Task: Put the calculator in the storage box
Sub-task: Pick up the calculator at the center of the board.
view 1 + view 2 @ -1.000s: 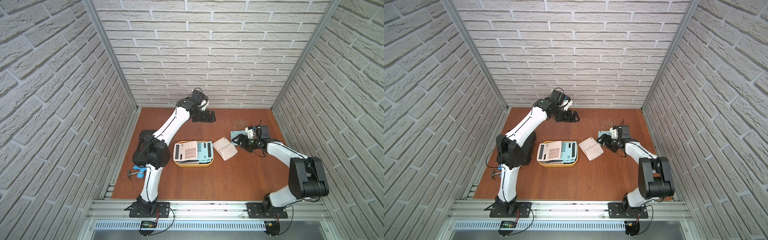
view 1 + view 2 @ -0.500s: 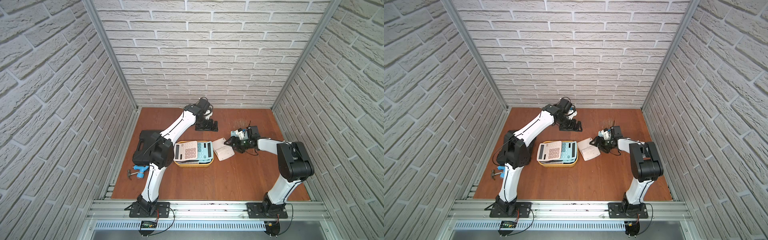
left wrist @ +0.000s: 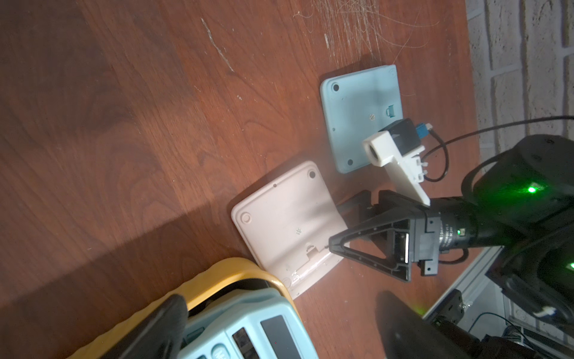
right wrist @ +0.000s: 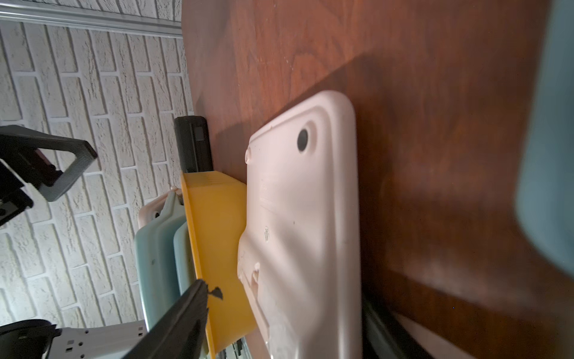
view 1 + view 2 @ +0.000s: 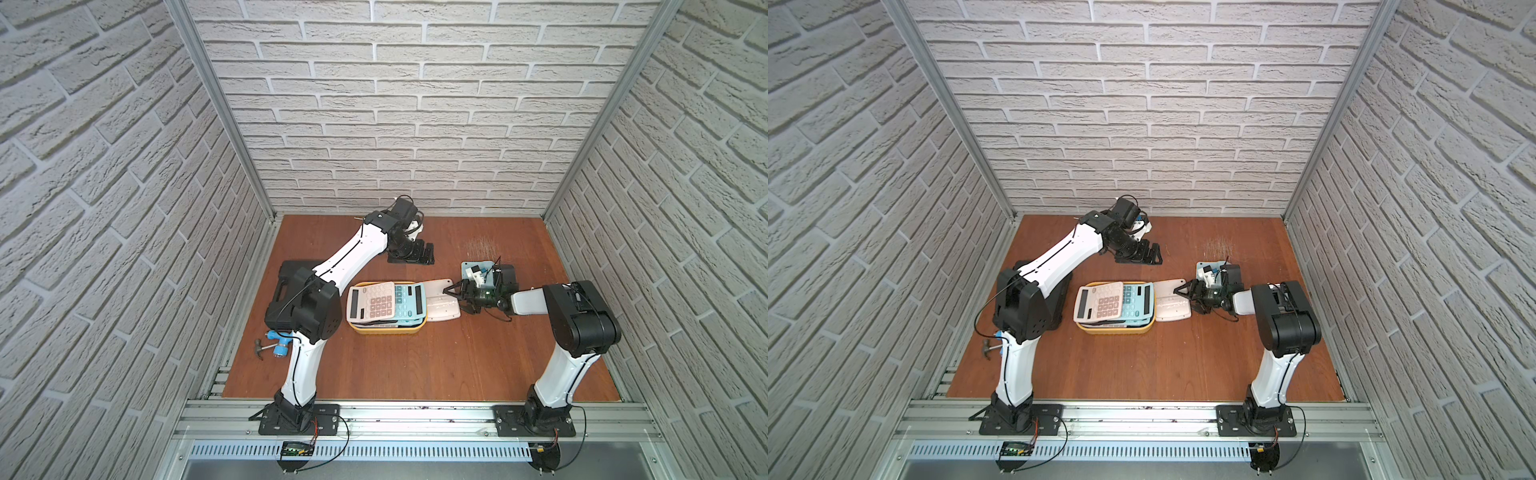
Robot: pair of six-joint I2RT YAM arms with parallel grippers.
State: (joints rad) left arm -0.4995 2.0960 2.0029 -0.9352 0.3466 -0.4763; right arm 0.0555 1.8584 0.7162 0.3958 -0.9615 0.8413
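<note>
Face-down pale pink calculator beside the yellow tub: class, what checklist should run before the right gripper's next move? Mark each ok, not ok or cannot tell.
1. Reach, right gripper at the face-down pale pink plastic calculator: ok.
2. Grip closed on it: not ok, jaws apart.
3. Room in the shallow yellow plastic tub: not ok, a face-up pink calculator and a teal calculator cover it.
4. Clearance, left gripper away from the tub: ok, open, near the back.

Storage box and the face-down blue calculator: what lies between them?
A pale pink calculator, face down, lies beside the storage box, apart from that blue calculator; the left wrist view shows it.
</note>
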